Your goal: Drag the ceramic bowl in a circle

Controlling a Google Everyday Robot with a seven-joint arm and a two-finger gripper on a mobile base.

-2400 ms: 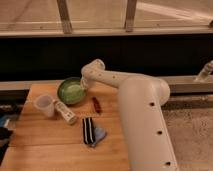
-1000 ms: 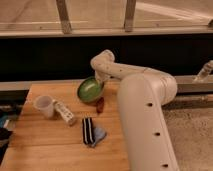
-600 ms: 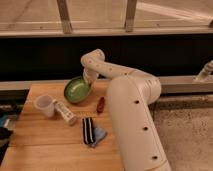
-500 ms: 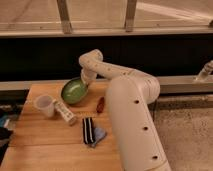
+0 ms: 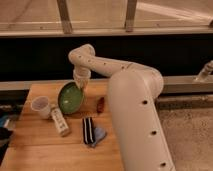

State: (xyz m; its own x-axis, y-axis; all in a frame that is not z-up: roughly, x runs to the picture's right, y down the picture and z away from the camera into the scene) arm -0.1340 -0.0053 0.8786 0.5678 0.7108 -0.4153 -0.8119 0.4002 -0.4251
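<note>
1. My arm (image 5: 132,110): white and thick. It rises at the right of the view, bends at an elbow at the back and comes down over the table.
2. Wooden table (image 5: 35,152): pale plank top, filling the lower left of the view.
3. The ceramic bowl (image 5: 69,99): round and shallow, glossy green inside with a darker rim. It hangs from my gripper over the back half of the table, just right of the white cup, and its inside looks tipped toward the camera.
4. My gripper (image 5: 81,84): it points down at the bowl's upper right rim and meets it there. It is clamped on the rim.
5. White oblong pack (image 5: 60,122): lies flat just in front of the cup and bowl, slanting toward the front.
6. Dark striped item (image 5: 88,130): lies flat in front of the bowl, near the pack.
7. White cup (image 5: 41,106): upright, left of the bowl.
8. Blue scrap (image 5: 99,135): touches the striped item's right side.
9. Small red item (image 5: 100,104): lies right of the bowl, close beside my arm.
</note>
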